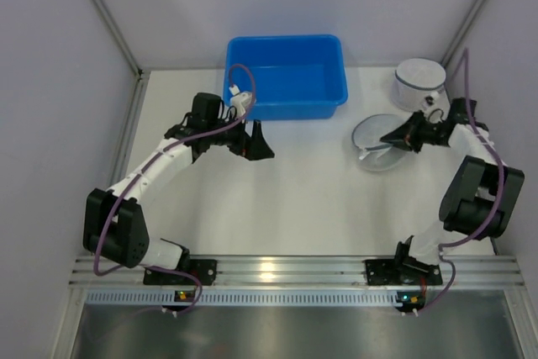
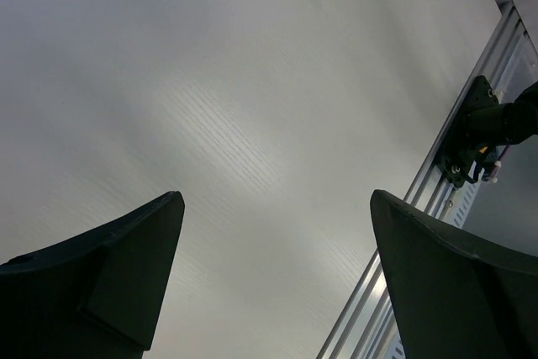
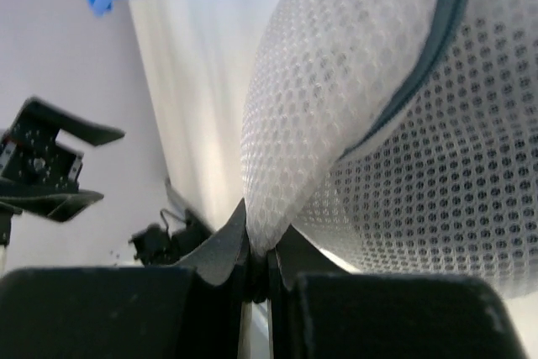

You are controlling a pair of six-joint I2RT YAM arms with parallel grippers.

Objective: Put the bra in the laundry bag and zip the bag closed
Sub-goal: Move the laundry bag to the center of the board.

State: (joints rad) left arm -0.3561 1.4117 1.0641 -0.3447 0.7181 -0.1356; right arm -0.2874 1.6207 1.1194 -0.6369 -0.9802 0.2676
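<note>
Our right jaws clamp the laundry bag (image 3: 353, 124) mesh, while our empty, wide-open left jaws sit well apart leftward.

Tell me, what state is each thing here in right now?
Left gripper: open, holding nothing.
Right gripper: shut on flap.
Held bag: zipped closed, up off the table.
Flap: closed, pinched at its mesh.
Bin: upright, looks empty.

Robot arms: two (left arm (image 1: 160, 161), right arm (image 1: 479, 187))
Mesh laundry bags (image 1: 419, 80): two
Blue tub (image 1: 286, 73): one
Base rail (image 1: 294, 271): one
</note>
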